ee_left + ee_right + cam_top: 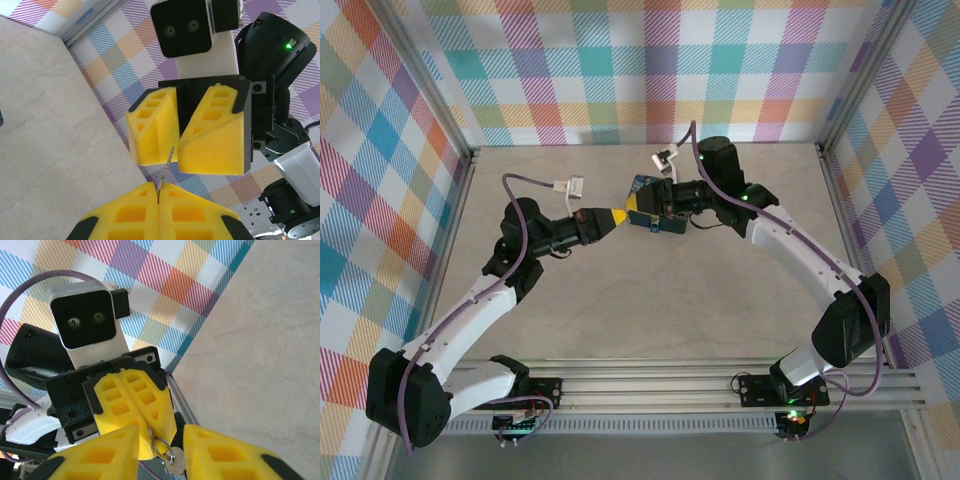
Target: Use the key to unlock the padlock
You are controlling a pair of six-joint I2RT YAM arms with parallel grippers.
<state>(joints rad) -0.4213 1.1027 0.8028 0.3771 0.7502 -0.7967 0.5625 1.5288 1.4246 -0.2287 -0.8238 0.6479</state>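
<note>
While left gripper (158, 194) pinches key (166, 169), tip sits btwn right gripper's (178, 162) jaws.

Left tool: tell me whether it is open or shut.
Shut. In the left wrist view the left tool has its yellow fingers pressed together, no gap, pinching the thin key at their tips.

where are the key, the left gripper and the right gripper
key (166, 167), left wrist view, thin blade seen edge-on
left gripper (618, 214), top view, tip of its yellow fingers
right gripper (179, 160), left wrist view, gap between its fingertips
</note>
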